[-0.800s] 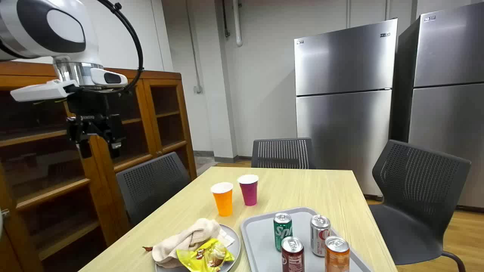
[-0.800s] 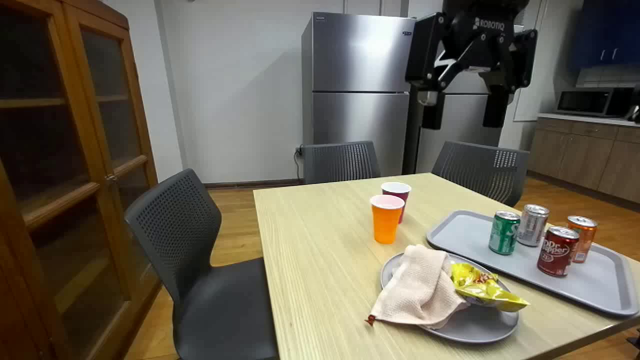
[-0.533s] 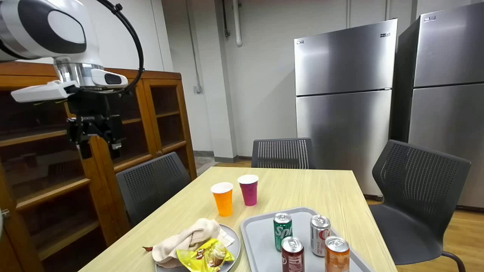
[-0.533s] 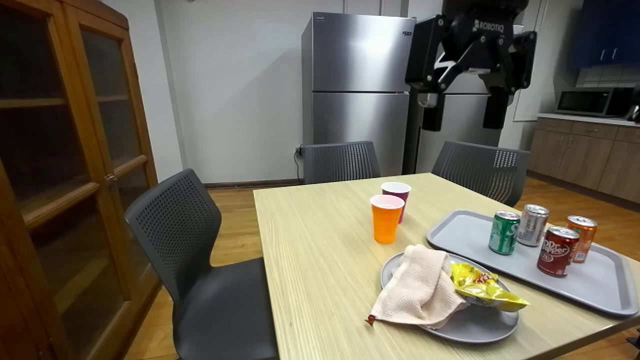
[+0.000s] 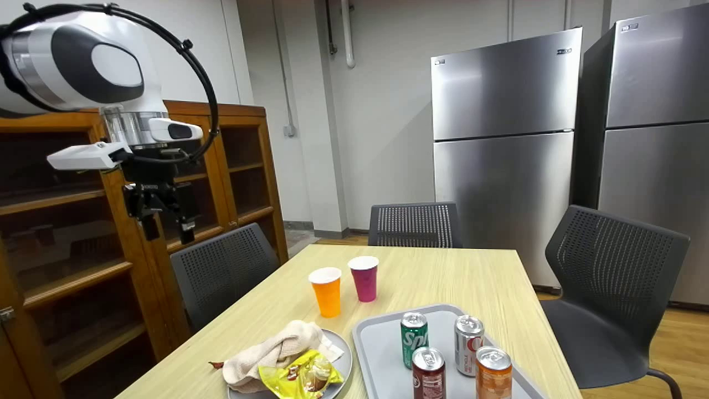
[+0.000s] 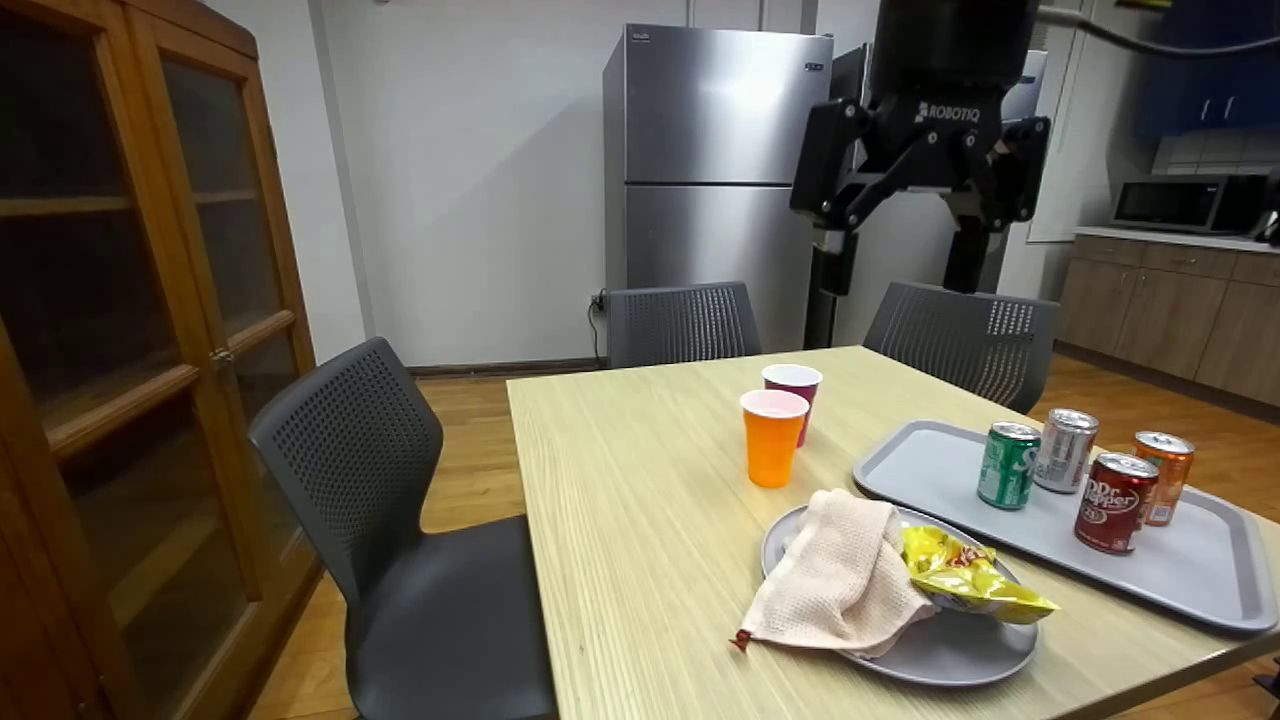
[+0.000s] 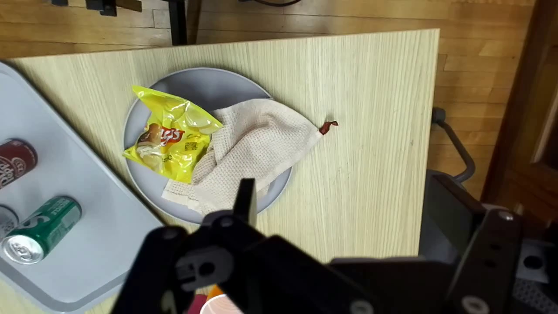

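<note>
Exterior view: gripper (image 6: 898,276), fingers spread, nothing held; below, beige cloth (image 6: 835,575) overhanging grey plate (image 6: 960,648), presumably light and limp, best pinched at the raised fold.

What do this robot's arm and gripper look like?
The arm is white and rounded, with a dark rounded panel and silvery metal bands; a black cable loops along it. The gripper is black, with hinged links, two slim fingers and white ROBOTIQ lettering.

Two steel refrigerators (image 5: 504,100), dark gray chairs (image 6: 430,580) around the bench (image 6: 630,500), a brown wooden cabinet (image 6: 183,290) with glass doors, a black microwave (image 6: 1165,205)
</note>
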Tool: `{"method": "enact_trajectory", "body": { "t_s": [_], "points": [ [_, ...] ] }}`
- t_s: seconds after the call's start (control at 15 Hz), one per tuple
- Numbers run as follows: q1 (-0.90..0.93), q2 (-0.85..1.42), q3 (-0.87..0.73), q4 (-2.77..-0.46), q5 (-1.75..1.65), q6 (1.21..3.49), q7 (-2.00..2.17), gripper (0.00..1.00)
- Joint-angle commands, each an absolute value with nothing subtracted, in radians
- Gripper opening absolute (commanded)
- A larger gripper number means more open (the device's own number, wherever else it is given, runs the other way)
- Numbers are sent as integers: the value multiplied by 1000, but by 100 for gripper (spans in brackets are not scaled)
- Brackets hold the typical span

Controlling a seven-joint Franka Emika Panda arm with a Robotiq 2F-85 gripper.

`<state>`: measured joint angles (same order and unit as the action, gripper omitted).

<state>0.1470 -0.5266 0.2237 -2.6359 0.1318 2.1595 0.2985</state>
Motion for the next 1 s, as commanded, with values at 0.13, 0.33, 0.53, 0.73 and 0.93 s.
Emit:
{"method": "enact_trajectory", "body": {
  "t_s": [0.13,0.33,0.53,0.73,0.93],
  "points": [
    [92,-474,223,-2672,108,2287,370,100],
    [69,-444,206,-2688,99,2328,360,100],
    [46,-405,182,-2700,82,2363,344,100],
    [14,-350,158,-2709,46,2405,350,100],
    [-18,-284,140,-2712,-1,2458,362,100]
  ]
}}
